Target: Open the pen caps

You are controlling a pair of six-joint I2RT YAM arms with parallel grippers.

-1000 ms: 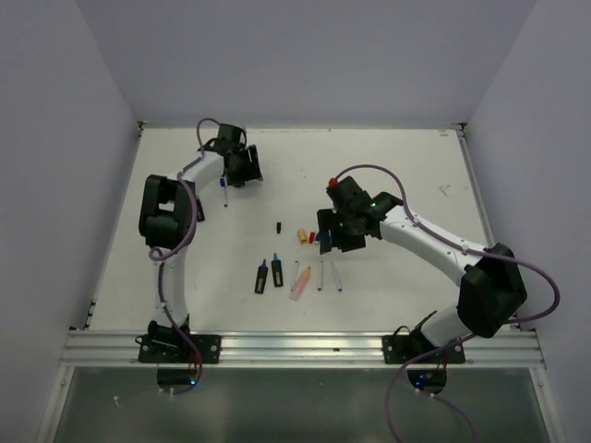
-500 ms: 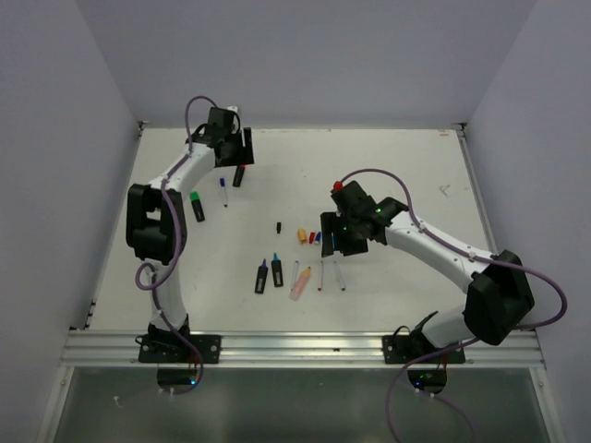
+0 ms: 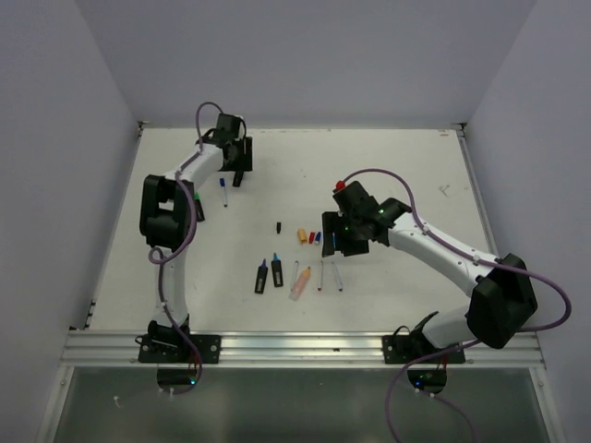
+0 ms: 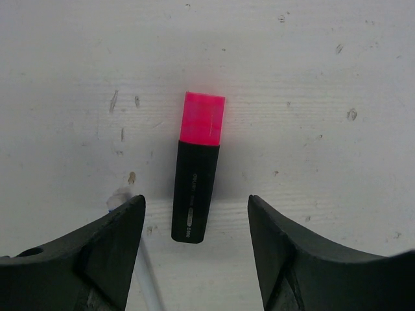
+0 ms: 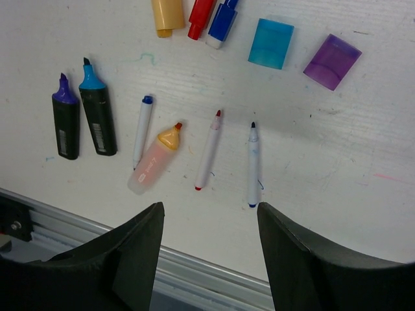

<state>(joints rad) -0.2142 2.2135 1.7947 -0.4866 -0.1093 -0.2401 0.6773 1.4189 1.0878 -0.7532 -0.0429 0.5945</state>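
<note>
The pink cap [image 4: 202,118] is on its black highlighter [image 4: 193,194], not pulled off, and the highlighter lies flat on the tabletop [image 4: 337,97]. The left gripper [image 4: 194,208] hangs wide open over it. The rear end of the barrel lies between the two fingers and touches neither, while the pink cap lies beyond the fingertips. A thin white pen [image 4: 146,272] lies just beside the barrel.

Well apart from the pink cap, the right gripper [image 5: 211,214] is open too and holds nothing. Beyond its fingers, loose on the tabletop, lie an orange cap [image 5: 167,14], a red cap [image 5: 200,16], a blue cap [image 5: 222,19], a cyan cap [image 5: 271,43] and a purple cap [image 5: 332,61].
</note>
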